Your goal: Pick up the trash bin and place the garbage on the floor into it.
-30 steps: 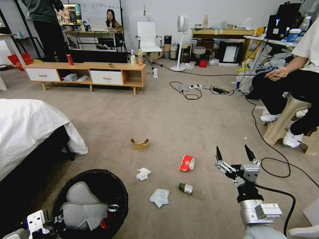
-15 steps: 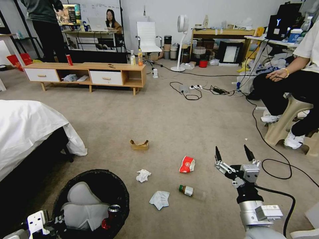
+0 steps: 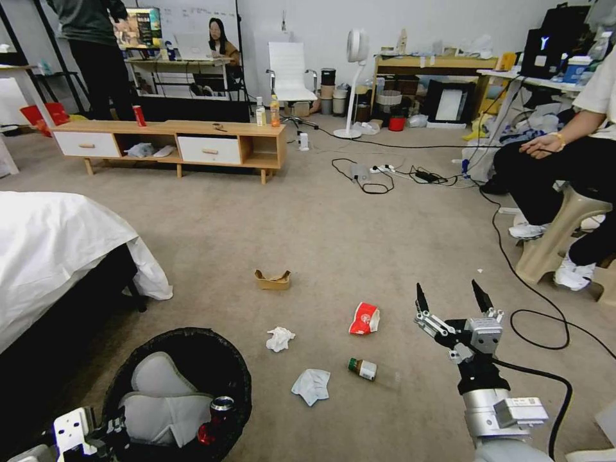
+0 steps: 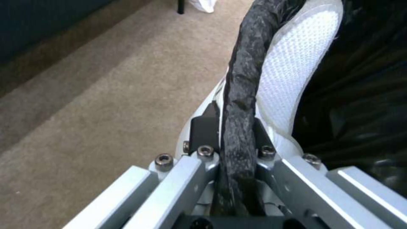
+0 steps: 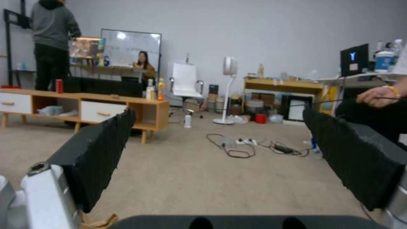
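Observation:
The trash bin (image 3: 192, 335), lined with a black bag, is at my lower left with a red can (image 3: 215, 420) and pale cloth (image 3: 157, 398) inside. My left gripper (image 3: 83, 436) is shut on the bin's rolled rim (image 4: 241, 95), one finger on each side. Garbage lies on the floor (image 3: 359, 244): a tan cardboard tray (image 3: 273, 280), a red-white crushed cup (image 3: 364, 318), a white tissue (image 3: 280, 338), a pale tissue (image 3: 312, 385) and a clear bottle (image 3: 369, 369) on its side. My right gripper (image 3: 451, 296) stands open and empty, above the carpet to the right of the cup and bottle.
A white-sheeted bed (image 3: 58, 250) fills the left. A low wooden cabinet (image 3: 173, 138) stands at the back. A person sits on a stool (image 3: 558, 231) at the right, and black cables (image 3: 532, 321) loop over the carpet near my right arm.
The whole head view has shifted a little, so the camera has moved. Both grippers hold the same pose, and the litter lies as before.

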Controlling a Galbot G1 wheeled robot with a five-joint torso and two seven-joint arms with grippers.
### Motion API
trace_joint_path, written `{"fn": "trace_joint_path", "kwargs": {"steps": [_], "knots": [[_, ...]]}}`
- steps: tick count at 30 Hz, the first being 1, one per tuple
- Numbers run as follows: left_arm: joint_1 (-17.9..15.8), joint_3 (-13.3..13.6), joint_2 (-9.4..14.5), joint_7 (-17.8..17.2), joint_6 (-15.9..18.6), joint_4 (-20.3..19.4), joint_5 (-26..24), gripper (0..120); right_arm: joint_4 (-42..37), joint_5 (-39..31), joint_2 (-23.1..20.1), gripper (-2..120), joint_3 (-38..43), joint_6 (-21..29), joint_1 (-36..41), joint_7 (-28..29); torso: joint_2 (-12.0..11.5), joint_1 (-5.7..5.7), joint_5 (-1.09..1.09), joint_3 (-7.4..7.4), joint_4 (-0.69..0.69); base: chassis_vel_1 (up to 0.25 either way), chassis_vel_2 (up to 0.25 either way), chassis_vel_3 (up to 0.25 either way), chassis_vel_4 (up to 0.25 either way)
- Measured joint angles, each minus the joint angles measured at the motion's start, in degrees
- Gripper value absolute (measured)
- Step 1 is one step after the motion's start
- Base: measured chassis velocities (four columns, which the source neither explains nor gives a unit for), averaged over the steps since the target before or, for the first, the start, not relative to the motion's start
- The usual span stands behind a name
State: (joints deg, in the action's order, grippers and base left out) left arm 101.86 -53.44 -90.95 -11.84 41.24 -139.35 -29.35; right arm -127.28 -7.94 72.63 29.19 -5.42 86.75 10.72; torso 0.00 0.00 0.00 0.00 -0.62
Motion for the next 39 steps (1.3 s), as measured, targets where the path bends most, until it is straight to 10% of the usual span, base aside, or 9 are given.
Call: {"fn": "trace_joint_path", "kwargs": {"steps": [39], "knots": [[-0.5, -0.2, 0.1, 0.3, -0.5, 0.8, 0.4, 3, 1.8, 0.9, 0.3, 100, 0.4, -1.0, -0.6, -0.2, 0.0, 0.0, 0.0, 0.01, -0.01, -0.032, 0.036, 0.039, -0.032]]}}
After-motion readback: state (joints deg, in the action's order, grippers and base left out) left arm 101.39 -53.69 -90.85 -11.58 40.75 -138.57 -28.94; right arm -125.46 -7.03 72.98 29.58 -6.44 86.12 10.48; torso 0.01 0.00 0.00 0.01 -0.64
